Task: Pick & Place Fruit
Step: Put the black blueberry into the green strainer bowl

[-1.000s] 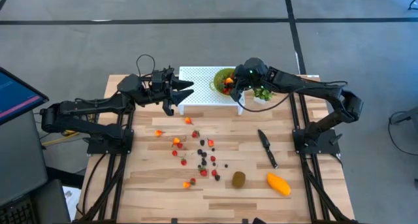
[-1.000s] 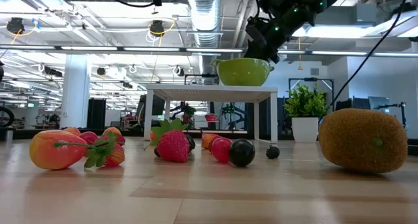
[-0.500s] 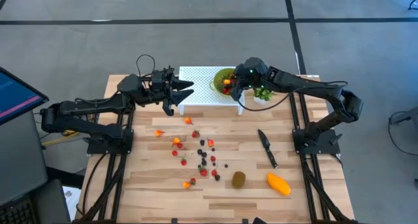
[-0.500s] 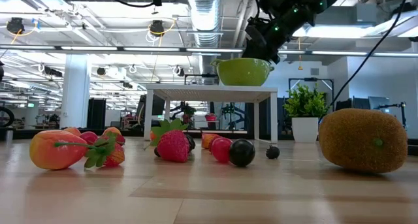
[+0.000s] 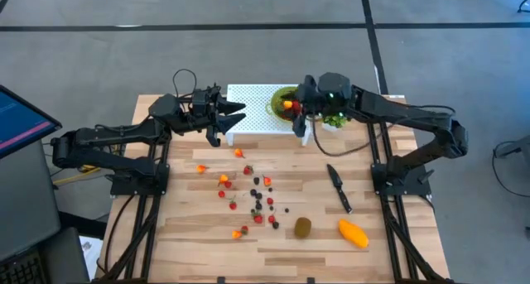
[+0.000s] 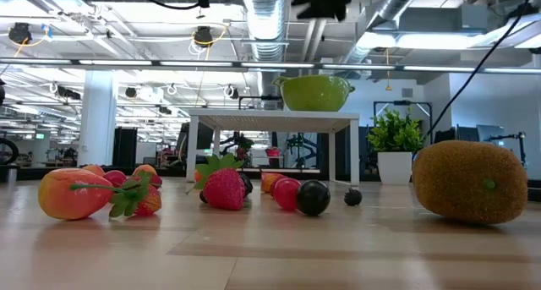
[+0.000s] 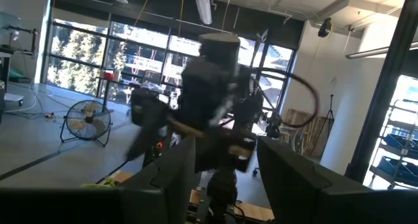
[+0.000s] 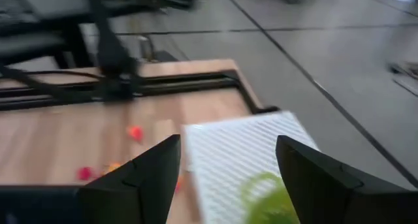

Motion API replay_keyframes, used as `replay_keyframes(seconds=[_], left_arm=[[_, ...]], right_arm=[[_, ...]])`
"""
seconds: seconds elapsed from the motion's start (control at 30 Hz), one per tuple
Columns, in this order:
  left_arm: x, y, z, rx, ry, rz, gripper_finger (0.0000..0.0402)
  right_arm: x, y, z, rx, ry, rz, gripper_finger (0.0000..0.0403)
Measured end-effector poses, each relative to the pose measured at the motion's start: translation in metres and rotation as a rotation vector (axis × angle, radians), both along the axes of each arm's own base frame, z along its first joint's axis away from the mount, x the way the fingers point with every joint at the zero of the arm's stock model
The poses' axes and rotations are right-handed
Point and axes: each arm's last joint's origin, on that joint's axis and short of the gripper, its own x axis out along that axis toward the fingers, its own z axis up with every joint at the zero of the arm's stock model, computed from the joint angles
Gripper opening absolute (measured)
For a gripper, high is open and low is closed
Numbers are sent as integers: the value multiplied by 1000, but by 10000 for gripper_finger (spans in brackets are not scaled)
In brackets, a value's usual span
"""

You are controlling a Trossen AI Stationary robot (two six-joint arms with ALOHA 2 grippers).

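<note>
While spread beside it, right hand (image 5: 299, 110) over green bowl (image 5: 284, 100) of red-orange fruit (image 5: 287, 105).

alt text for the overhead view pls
Two dark robot arms meet over a white stand holding a green bowl; the right gripper, open and empty, sits over the bowl. Small berries, a kiwi, mango and knife lie on the wooden table.

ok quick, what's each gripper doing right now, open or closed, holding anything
Left gripper: open, empty, beside the white stand.
Right gripper: open, empty, over the green bowl.
</note>
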Motion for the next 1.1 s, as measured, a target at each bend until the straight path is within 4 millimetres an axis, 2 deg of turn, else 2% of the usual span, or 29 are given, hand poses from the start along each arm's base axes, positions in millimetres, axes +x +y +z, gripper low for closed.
replay_keyframes(seconds=[0.13,0.3,0.37,0.57,0.83,1.1], left_arm=[[0,0,0,0,0,0,159],[0,0,0,0,0,0,159],[0,0,0,0,0,0,159],[0,0,0,0,0,0,159],[0,0,0,0,0,0,159],[0,0,0,0,0,0,159]], right_arm=[[2,33,6,6,-6,104,244],[4,79,-2,29,81,251,244],[8,98,-11,54,130,285,244],[15,145,-52,63,396,292,244],[27,185,-105,105,645,281,244],[46,199,-156,98,793,262,244]])
